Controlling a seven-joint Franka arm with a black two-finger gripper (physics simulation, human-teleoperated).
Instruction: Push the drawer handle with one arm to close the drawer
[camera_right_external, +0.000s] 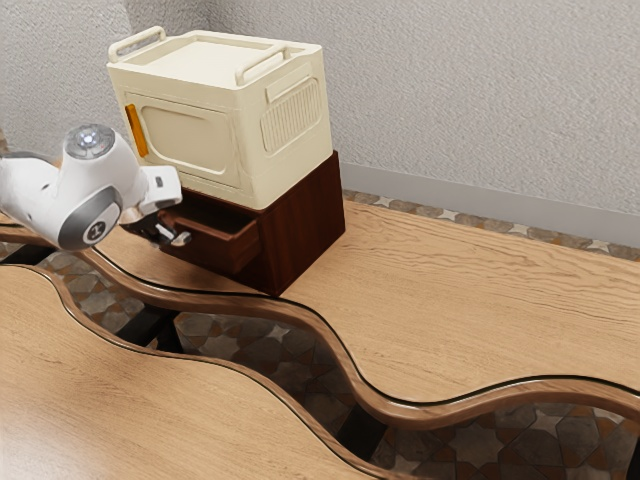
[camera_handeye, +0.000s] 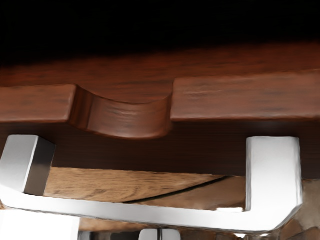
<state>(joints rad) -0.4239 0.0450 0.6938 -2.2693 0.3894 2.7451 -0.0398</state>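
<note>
We see cream on the box, with an orange strip on its front. Between the wavy edge and the wall-side edge of the desk, the cabinet is dark reddish brown; its drawer shares that hue, finely grained, against a silver-grey handle. We note streaked tan grain on the desk, browner along its wavy edge; white and grey on the arm; pale grey stipple on the wall; grey, brown and rust polygons on the floor.
</note>
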